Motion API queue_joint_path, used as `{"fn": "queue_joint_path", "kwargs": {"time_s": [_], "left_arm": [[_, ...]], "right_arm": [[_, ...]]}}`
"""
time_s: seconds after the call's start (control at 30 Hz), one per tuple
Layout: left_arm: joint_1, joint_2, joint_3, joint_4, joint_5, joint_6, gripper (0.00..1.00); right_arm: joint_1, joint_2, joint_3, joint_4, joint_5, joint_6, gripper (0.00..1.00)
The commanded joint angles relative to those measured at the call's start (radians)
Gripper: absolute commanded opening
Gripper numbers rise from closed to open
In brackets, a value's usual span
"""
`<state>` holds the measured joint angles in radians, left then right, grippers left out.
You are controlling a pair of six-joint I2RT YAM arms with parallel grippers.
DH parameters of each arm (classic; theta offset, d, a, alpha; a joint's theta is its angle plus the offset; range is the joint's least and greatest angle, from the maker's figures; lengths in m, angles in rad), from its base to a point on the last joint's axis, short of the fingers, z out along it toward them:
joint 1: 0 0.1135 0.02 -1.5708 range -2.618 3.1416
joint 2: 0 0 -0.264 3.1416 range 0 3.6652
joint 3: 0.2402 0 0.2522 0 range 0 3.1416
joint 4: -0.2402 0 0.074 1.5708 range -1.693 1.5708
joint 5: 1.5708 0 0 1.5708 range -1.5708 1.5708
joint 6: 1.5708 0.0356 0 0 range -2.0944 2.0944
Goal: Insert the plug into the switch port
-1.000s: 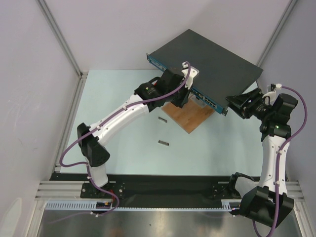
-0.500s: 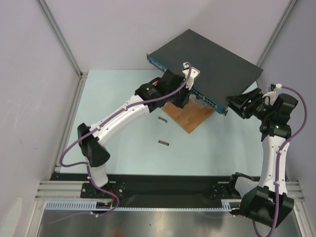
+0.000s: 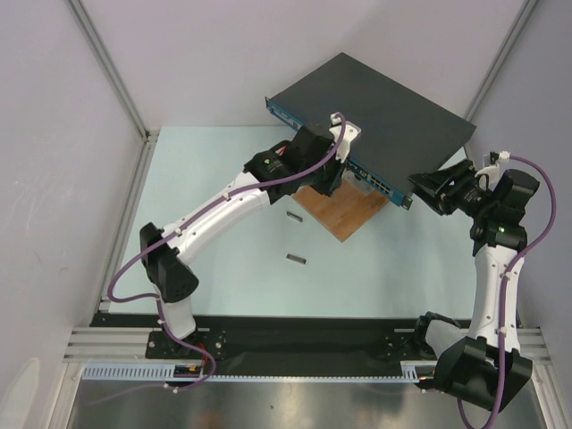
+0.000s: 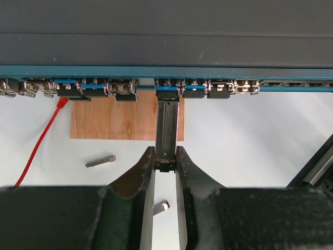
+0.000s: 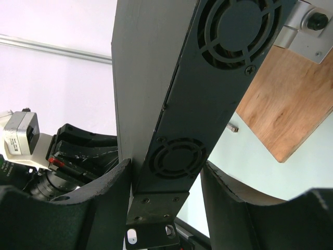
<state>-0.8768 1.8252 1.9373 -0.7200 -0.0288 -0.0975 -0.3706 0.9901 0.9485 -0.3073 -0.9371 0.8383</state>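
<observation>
The switch (image 3: 375,103) is a flat dark-grey box at the back, with its blue socket face (image 4: 104,72) turned toward the left arm. My left gripper (image 4: 165,162) is shut on the rear end of a long metal plug (image 4: 167,125). The plug's front end sits at the mouth of a port (image 4: 167,94) in the middle of the socket row. In the top view the left gripper (image 3: 344,161) is right at that face. My right gripper (image 5: 165,167) is shut across the switch's (image 5: 156,78) fan end, one finger on each flat side, near its mounting bracket (image 5: 156,219).
A brown wooden board (image 3: 344,210) lies under the switch's front edge. Two loose metal plugs (image 3: 296,217) (image 3: 296,258) rest on the pale table. A red cable (image 4: 39,140) hangs from a left-hand socket. Walls and metal rails close in the back and sides.
</observation>
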Motion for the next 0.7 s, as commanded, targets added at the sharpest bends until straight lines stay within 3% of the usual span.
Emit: {"fn": "queue_joint_path", "kwargs": {"time_s": [0.0,0.37,0.67], "left_arm": [[0.018,-0.055,-0.027,0.119,0.012,-0.007,0.0],[0.036,-0.122,-0.126,0.174,0.099,0.065,0.0],[0.039,-0.121,-0.121,0.166,0.106,0.064,0.0]], "right_arm": [[0.033,0.019,0.026,0.028,-0.025,-0.07,0.32],[0.033,0.021,0.027,0.017,-0.028,-0.077,0.28],[0.03,0.021,0.033,0.014,-0.028,-0.079,0.28]]}}
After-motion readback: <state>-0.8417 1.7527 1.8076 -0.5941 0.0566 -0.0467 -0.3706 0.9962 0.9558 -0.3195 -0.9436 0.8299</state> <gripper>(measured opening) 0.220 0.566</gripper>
